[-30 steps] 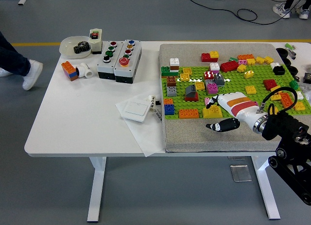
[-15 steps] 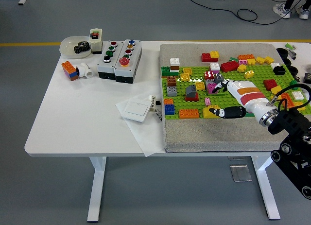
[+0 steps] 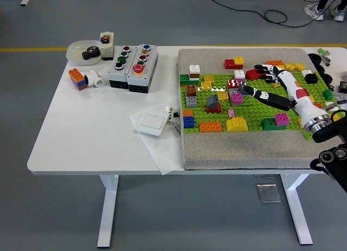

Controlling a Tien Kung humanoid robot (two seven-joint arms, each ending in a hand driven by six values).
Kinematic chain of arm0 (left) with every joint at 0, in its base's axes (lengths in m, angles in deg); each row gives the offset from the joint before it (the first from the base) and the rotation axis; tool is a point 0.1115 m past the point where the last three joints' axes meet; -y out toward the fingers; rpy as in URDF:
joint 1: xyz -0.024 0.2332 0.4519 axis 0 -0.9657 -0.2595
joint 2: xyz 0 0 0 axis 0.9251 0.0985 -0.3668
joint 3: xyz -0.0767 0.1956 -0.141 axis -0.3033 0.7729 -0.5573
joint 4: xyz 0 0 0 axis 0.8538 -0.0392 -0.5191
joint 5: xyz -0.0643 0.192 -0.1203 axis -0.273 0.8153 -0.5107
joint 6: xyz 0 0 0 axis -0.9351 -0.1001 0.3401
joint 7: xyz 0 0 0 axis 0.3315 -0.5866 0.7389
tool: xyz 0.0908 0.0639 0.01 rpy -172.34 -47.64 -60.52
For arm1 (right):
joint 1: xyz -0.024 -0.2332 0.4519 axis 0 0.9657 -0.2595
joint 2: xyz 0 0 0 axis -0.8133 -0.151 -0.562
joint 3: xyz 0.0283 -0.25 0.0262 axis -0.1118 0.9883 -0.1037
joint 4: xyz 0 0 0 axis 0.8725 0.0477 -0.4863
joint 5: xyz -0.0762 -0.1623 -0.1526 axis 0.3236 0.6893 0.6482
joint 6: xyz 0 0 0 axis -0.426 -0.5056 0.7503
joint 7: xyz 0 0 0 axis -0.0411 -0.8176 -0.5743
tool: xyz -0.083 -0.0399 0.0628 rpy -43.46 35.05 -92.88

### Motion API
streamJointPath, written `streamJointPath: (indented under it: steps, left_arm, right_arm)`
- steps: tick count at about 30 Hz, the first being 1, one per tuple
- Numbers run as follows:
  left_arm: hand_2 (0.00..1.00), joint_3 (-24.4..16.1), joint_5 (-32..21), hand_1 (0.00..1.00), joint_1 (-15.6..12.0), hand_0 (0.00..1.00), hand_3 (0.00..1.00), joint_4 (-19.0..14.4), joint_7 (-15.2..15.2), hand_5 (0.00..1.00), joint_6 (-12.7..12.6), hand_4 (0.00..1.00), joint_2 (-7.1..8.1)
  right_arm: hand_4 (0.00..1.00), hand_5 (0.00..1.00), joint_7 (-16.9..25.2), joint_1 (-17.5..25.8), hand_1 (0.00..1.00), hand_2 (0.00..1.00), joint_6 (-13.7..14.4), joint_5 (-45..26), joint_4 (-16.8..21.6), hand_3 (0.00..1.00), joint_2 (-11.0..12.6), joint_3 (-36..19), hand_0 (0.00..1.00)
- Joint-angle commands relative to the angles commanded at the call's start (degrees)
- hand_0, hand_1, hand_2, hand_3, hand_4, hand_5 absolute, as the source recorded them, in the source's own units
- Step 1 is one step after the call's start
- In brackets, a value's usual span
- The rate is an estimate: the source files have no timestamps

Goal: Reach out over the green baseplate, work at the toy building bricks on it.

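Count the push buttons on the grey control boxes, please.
9 visible: the left grey control box has four (red, two green, black); the right grey control box has five (blue, yellow, small red, green, big red). None looks hidden.

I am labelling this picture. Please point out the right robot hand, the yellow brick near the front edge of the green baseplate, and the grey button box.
right robot hand (image 3: 275, 84), head view, middle of hand.
yellow brick (image 3: 237, 124), head view, top.
grey button box (image 3: 134, 66), head view, top panel.

We see a white table (image 3: 81, 137) bearing a grey mat (image 3: 238, 148) at its right. Left of the mat lie a white switch plate (image 3: 149, 122) on paper (image 3: 165, 150), a button box (image 3: 133, 66), a bowl (image 3: 84, 51) and a small brick stack (image 3: 78, 78).
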Motion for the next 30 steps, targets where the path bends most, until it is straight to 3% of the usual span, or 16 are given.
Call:
streamJointPath:
  steps: [3, 4, 21, 30]
  left_arm:
    - [0.877, -0.07, 0.08, 0.874, -0.01, 0.863, 0.746, 0.03, 0.1, 0.645, 0.06, 0.738, -0.06]
    - [0.878, -0.07, 0.03, 0.875, -0.06, 0.864, 0.744, 0.04, 0.11, 0.647, 0.08, 0.738, -0.09]
    - [0.877, -0.85, 1.19, 0.872, -1.66, 0.86, 0.743, 0.0, 0.73, 0.647, 0.51, 0.737, -0.65]
    - [0.876, -1.24, 1.92, 0.871, -2.16, 0.861, 0.741, -0.06, 0.99, 0.65, 0.62, 0.735, -0.82]
  right_arm:
    - [0.998, 0.896, 1.09, 0.43, 0.824, 0.855, -0.53, -7.08, 0.1, 0.877, -0.06, -1.1, 0.854]
    - [0.998, 0.976, 1.53, 0.62, 0.834, 0.863, -0.71, -9.31, 0.16, 0.889, -0.11, -1.4, 0.872]
    - [0.998, 0.998, 4.05, 3.48, 0.84, 0.866, -3.87, -49.67, 1.74, 0.888, -1.03, -3.49, 0.882]
    - [0.998, 0.998, 3.85, 4.09, 0.841, 0.864, -4.08, -51.27, 1.8, 0.889, -1.27, -3.91, 0.884]
